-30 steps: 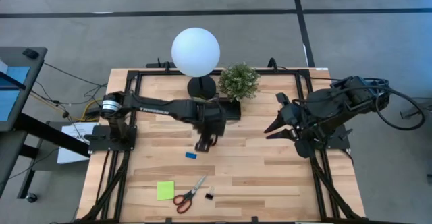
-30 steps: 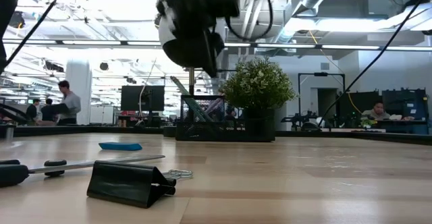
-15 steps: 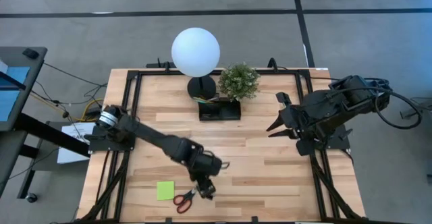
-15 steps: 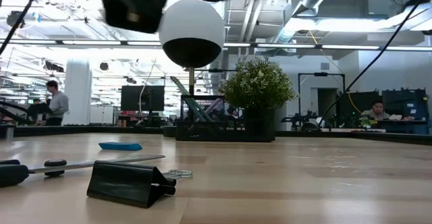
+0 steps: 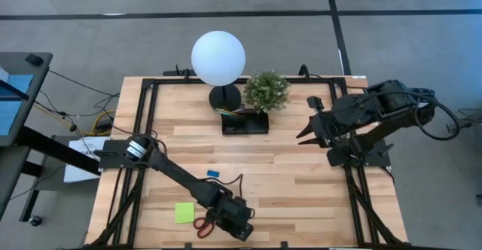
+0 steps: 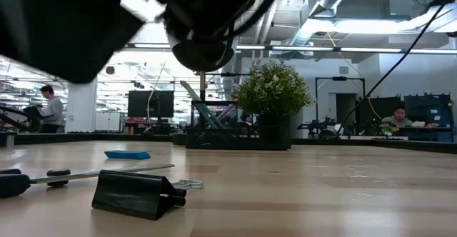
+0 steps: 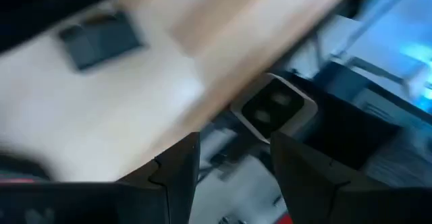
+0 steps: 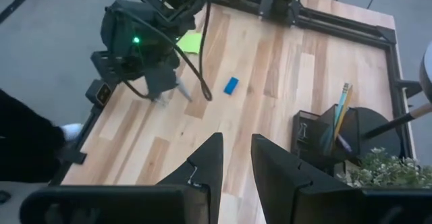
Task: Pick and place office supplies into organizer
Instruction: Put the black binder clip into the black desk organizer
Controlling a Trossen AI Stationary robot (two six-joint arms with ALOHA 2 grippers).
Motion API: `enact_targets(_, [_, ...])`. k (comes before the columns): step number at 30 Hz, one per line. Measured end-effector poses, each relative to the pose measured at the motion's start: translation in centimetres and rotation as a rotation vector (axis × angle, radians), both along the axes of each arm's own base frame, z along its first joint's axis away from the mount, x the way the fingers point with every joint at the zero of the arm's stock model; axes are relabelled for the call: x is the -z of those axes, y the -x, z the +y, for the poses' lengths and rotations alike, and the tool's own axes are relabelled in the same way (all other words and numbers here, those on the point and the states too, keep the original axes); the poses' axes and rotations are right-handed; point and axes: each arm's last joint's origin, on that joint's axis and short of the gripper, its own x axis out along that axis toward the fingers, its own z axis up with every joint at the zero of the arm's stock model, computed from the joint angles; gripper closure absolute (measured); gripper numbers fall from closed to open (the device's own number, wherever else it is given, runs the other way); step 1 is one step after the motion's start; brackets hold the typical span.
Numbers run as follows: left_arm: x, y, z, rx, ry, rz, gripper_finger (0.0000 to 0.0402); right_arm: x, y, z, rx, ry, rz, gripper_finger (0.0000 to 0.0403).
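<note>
My left gripper (image 5: 238, 227) hangs open over the table's near edge, beside the red-handled scissors (image 5: 201, 224); nothing lies between its fingers (image 7: 177, 164). A black binder clip (image 6: 136, 193) rests on the wood close by and shows ahead of the fingers as a dark block (image 7: 101, 38); the arm hides it in the high view. The lime-green sticky pad (image 5: 184, 212) and blue eraser (image 5: 213, 173) lie flat. The black organizer (image 5: 245, 122) holds several pens and pencils (image 8: 341, 106). My right gripper (image 8: 235, 150) waits open, high at the right.
A lamp with a white globe (image 5: 218, 58) and a potted plant (image 5: 267, 89) stand right behind the organizer at the far edge. Black frame rails (image 5: 147, 114) run along the table's sides. Bare wood (image 5: 301, 190) spreads across the middle and right.
My left gripper has swung from beside the organizer toward the table's near edge and come down, rolling its wrist on the way; it now hangs by the scissors and the binder clip. Its fingers have stayed open. My right gripper has turned a little in place.
</note>
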Motion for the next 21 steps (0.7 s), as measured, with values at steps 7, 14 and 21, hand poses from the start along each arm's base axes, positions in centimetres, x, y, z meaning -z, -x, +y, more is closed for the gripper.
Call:
enact_targets(7, [0.8, 0.6, 1.2, -0.052, -0.157, 0.069, 0.0226, 0.0, 0.0, 0.0, 0.000, 0.001, 0.006, 0.0332])
enact_targets(14, [1.6, 0.8, 0.9, -0.073, -0.189, 0.092, 0.0226, 0.0, 0.0, 0.0, 0.010, -0.012, 0.002, 0.0332])
enact_targets(21, [1.7, 0.9, 1.2, -0.102, -0.224, 0.112, 0.0226, 0.0, 0.0, 0.0, 0.010, -0.013, 0.003, 0.0332])
